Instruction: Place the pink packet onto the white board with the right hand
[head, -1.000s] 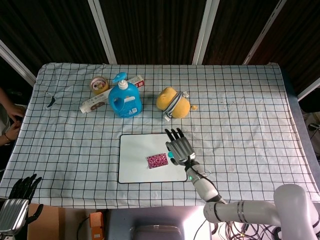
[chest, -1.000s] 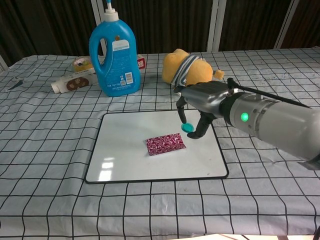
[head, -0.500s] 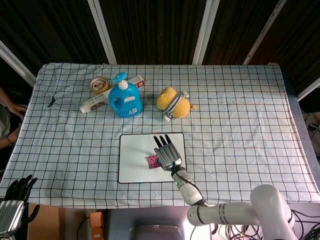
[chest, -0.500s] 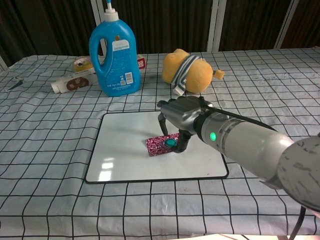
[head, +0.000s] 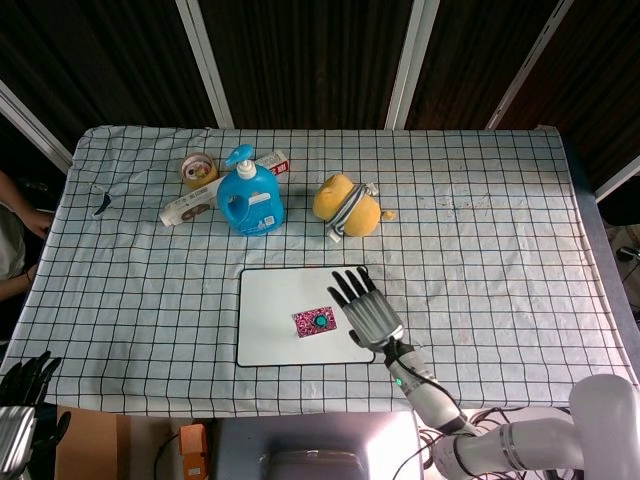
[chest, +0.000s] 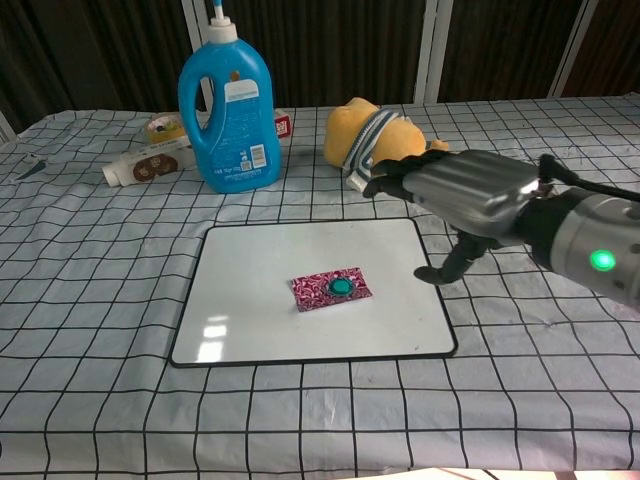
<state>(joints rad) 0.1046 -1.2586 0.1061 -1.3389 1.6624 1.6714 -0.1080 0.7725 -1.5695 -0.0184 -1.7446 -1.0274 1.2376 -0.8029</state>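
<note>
With the packet lying flat mid-board, the right hand is hovering empty, fingers spread, beside the board's right edge; placing looks done, leaving only retreat.

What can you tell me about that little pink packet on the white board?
The pink packet is a small flat rectangle with a busy pink and dark red pattern. It lies flat near the middle of the white board, slightly askew. A small round teal piece sits on top of it. The right hand is off it, fingers spread.
</note>
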